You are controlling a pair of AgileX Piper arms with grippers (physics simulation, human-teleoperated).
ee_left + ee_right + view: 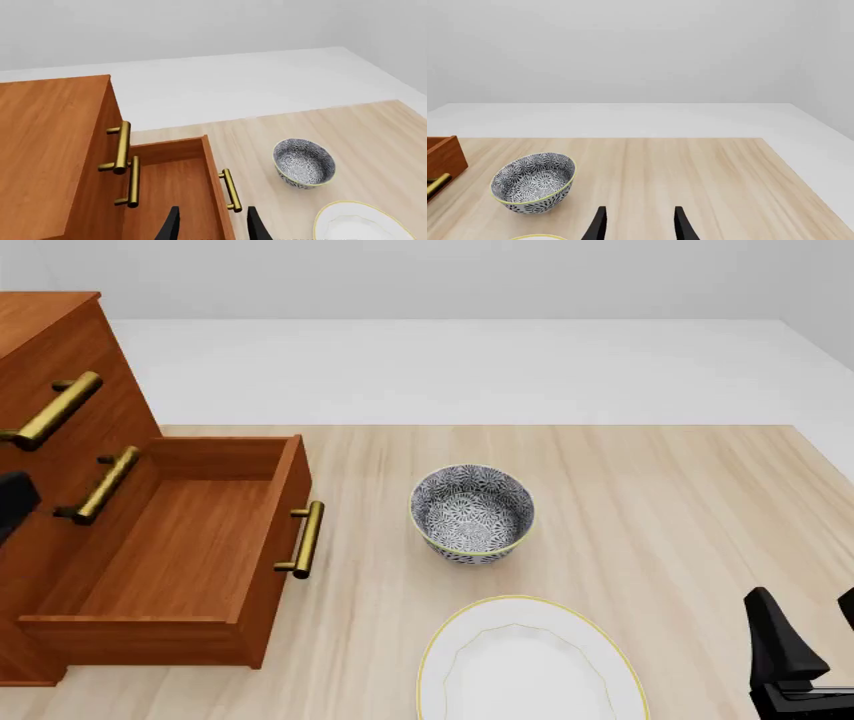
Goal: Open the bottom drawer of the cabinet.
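The reddish-brown cabinet (47, 335) stands at the table's left; its top shows in the left wrist view (40, 130). The bottom drawer (187, 540) is pulled well out and is empty inside, with its brass bar handle (304, 538) facing right. In the left wrist view the drawer (170, 185) and its handle (231, 190) lie just ahead of my left gripper (213, 209), which is open, empty and touching nothing. My right gripper (805, 598) is open and empty at the near right, far from the cabinet; it also shows in its own wrist view (640, 209).
A patterned bowl (471, 512) stands right of the drawer handle. A white yellow-rimmed plate (527, 665) lies at the near edge. The two upper drawer handles (54, 410) (104, 483) are on shut fronts. A dark part of the left arm (11, 505) shows at the left edge.
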